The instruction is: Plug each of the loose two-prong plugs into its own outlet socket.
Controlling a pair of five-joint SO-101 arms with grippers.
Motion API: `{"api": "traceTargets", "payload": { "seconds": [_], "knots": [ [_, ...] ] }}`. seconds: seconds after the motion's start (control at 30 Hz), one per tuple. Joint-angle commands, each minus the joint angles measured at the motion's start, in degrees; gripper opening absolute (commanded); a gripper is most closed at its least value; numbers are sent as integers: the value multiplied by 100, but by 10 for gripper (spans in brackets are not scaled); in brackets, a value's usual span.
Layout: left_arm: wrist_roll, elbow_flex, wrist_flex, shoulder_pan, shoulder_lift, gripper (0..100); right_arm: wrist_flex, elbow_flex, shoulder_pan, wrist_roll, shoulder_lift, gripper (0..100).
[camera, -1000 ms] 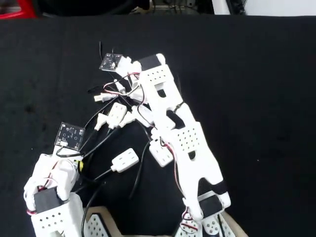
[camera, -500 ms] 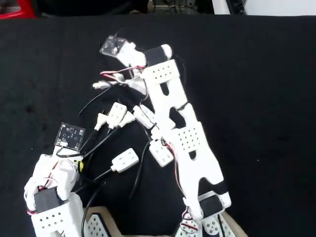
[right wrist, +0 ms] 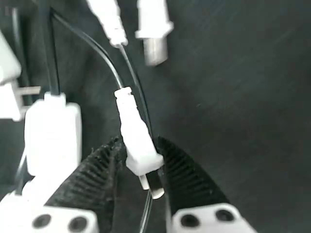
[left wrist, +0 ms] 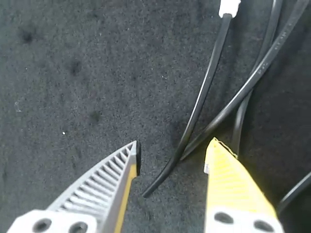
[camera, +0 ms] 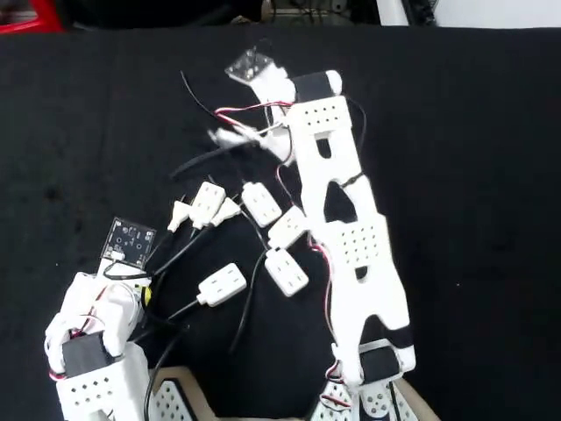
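Observation:
My right gripper (right wrist: 139,148) is shut on a white two-prong plug (right wrist: 136,138), whose black cable runs away from the fingers. In the high view that plug (camera: 228,136) sits at the far end of the outstretched right arm, beyond the cluster of white outlet sockets (camera: 261,203). Two loose plugs (camera: 179,215) lie beside the leftmost socket (camera: 208,200). At the near left, the left arm (camera: 88,338) is folded. Its gripper (left wrist: 172,148) is open just above the black cloth, with black cables (left wrist: 204,104) running between the fingers.
More sockets lie mid-table (camera: 286,271), (camera: 222,283), their black cables trailing toward the near edge. In the right wrist view a socket (right wrist: 52,131) and another plug (right wrist: 153,29) sit close by. Black cloth (camera: 473,175) covers the table, bare on its right half.
The right arm has swung farther away and to the right, carrying the plug and pulling its cable along, which uncovered the sockets beneath it. The left arm stayed still.

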Motion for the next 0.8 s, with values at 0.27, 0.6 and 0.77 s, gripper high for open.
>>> {"api": "traceTargets", "payload": {
  "seconds": [0.27,0.6,0.77],
  "knots": [
    [-35,-22,-26,66,-26,223,18,1560,-229,695,-593,184],
    [-35,-22,-9,66,-26,223,-26,1349,-308,1152,-558,143],
    [-35,-22,-9,66,-26,223,-35,1314,-308,1178,-558,50]
  ]
}}
